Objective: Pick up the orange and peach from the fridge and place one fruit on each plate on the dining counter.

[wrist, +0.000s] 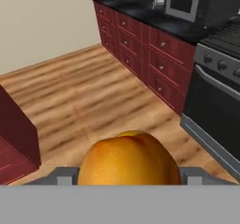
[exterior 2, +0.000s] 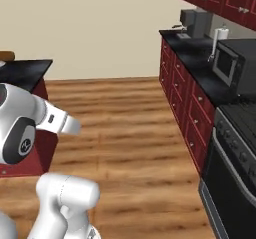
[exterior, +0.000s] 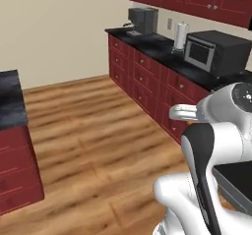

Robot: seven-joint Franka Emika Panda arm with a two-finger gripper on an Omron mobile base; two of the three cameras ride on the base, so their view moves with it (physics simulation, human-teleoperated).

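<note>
Peach (wrist: 129,158) (orange-yellow) inside gripper (wrist: 130,175)

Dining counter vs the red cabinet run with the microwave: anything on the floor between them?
Nothing. Bare wood floor separates the dining counter from the red cabinets under the microwave, in both base views.

1. The dining counter (exterior: 11,99) stood at the left, across open floor (exterior: 93,145) from the cabinet run (exterior: 147,76) at the right.
2. On the cabinet run, the coffee machine (exterior: 142,20) sat farthest back, the paper towel roll (exterior: 180,36) before it, and the microwave (exterior: 216,52) nearer.
3. The stove (exterior 2: 235,153) adjoined the cabinets, nearest the camera.
4. The peach (wrist: 129,160) sat between the gripper (wrist: 129,176) fingers.
</note>
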